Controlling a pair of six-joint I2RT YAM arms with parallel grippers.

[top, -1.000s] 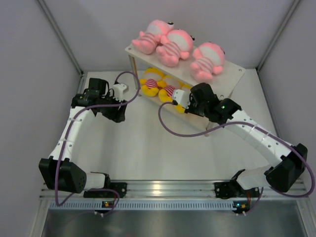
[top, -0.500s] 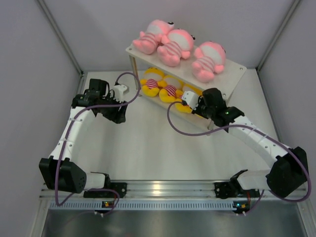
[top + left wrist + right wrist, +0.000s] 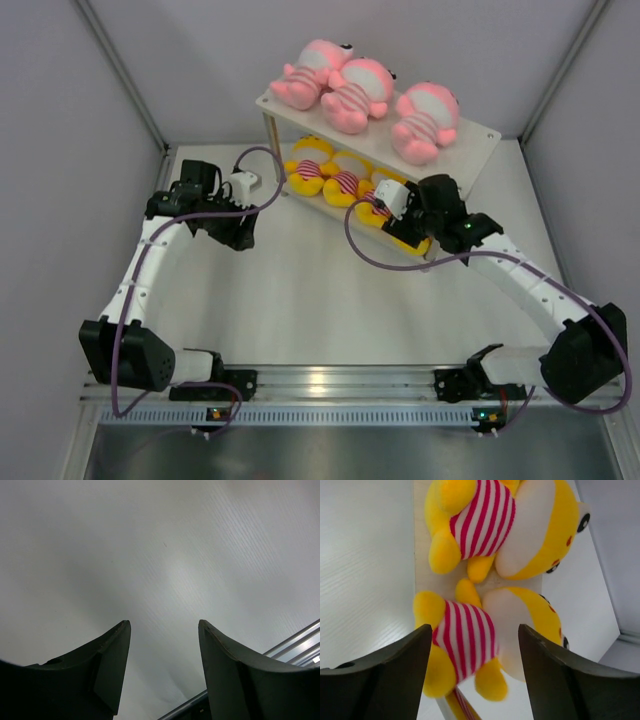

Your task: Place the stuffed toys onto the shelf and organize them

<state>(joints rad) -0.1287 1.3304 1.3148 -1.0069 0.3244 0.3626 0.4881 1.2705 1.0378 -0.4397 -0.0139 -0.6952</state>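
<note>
White table (image 3: 300, 300), yellow toy (image 3: 465, 640) on shelf (image 3: 475, 150), right gripper (image 3: 475, 632) spread before it

Your left arm (image 3: 150, 262) and right arm (image 3: 530, 287) have white links, black joints, a purple cable (image 3: 117, 350) each (green light (image 3: 465, 226) on the right), and dark curved fingers (image 3: 107, 670).

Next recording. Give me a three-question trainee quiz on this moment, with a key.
1. How many pink stuffed toys lie on the top tier of the shelf?
2. True or false: the left hand grips a toy.
3. Which toys does the right hand face? A) the pink ones on top B) the yellow ones on the lower tier C) none
Key: 1. three; 2. false, it is open over the table; 3. B.
</note>
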